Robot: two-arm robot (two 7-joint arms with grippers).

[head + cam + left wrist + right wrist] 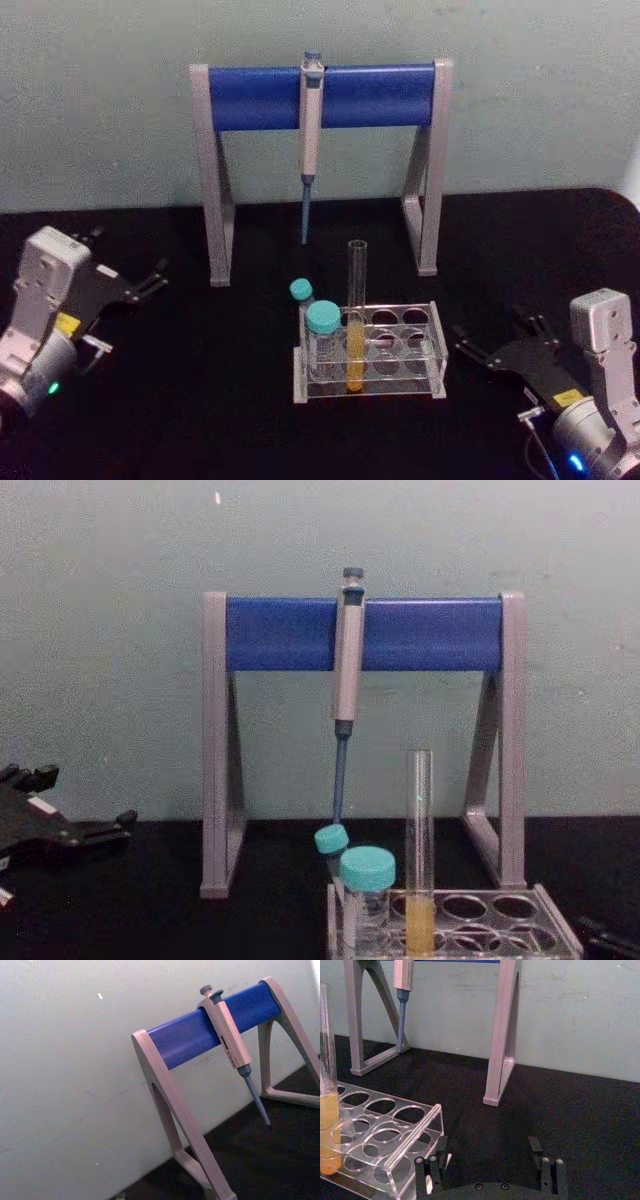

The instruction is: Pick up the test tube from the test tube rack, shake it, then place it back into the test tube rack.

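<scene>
I have bare black table (200, 400) on both sides of the test tube rack (420, 362), and open tabletop between the rack and each gripper. Behind the rack the pipette stand (320, 95) spans the back of the table near the wall, its legs set wider than the rack.

The test tube (356, 320) stands upright in a front hole of the rack, yellow liquid in its lower part, its open top rising well above the plate. My right gripper (500, 347) hovers above the table to the right of the rack, apart from it, fingers spread and empty; in the right wrist view its fingers (427, 1177) frame open table with the rack's near corner (415, 1135) just beside them and the tube (327, 1085) farther off. My left gripper (150, 280) rests well to the left of the rack, fingers also parted, holding nothing.

Just left of the tube, two teal-capped vials (322, 335) stand in the rack, the nearer one close against it. A grey-blue pipette (309, 140) hangs from the stand's blue bar, its tip above the table behind the rack
</scene>
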